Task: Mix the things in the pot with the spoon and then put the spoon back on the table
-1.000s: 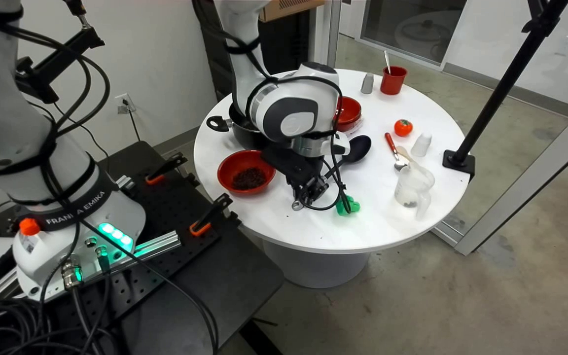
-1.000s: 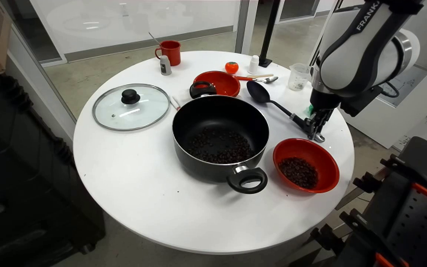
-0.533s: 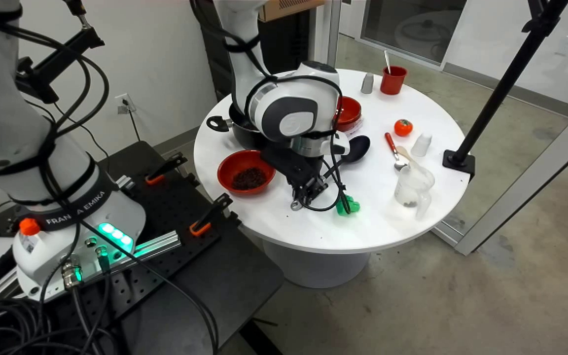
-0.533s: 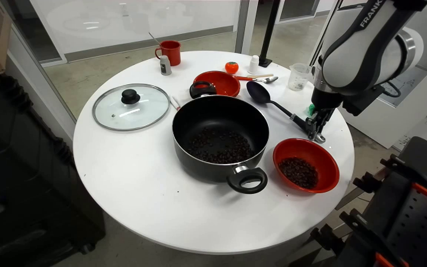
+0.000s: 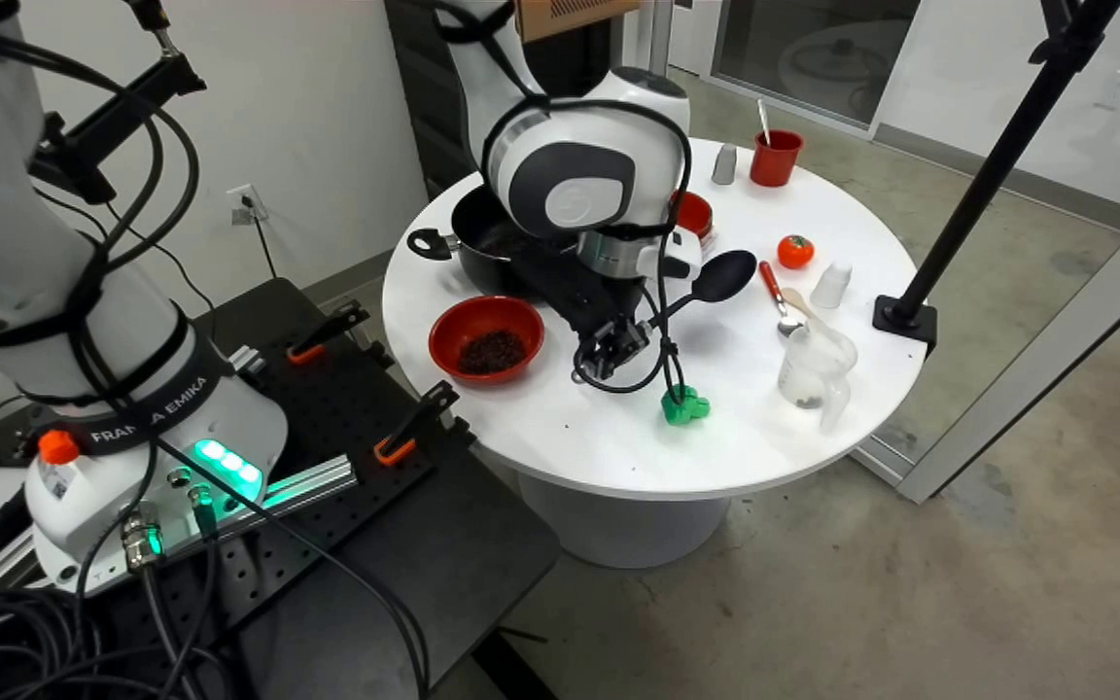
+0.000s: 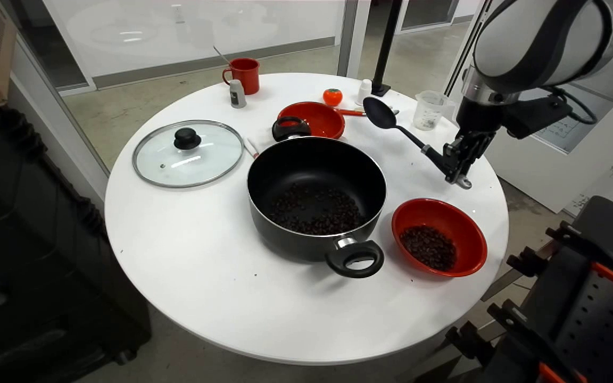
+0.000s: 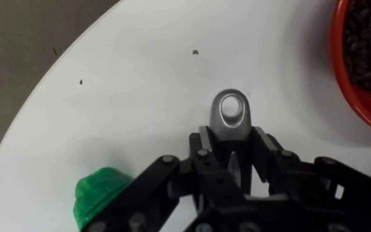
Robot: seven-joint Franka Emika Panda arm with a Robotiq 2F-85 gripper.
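My gripper is shut on the handle of the black spoon. In the wrist view the handle's silver end pokes out between my fingers. Both exterior views show the spoon lifted a little off the white table, its oval bowl pointing away from the gripper. The wide black pot stands with dark beans on its bottom. My gripper is to one side of the pot, past a red bowl. In an exterior view the arm hides part of the pot.
A red bowl with beans sits between the pot and the table's edge. Another red bowl is behind the pot, a glass lid beside it. A green object, a measuring cup and a tomato stand nearby.
My gripper has risen with the spoon in its grasp. The spoon lay on the table before and is now raised, its bowl shifted toward the small red-handled spoon. The pot has not moved.
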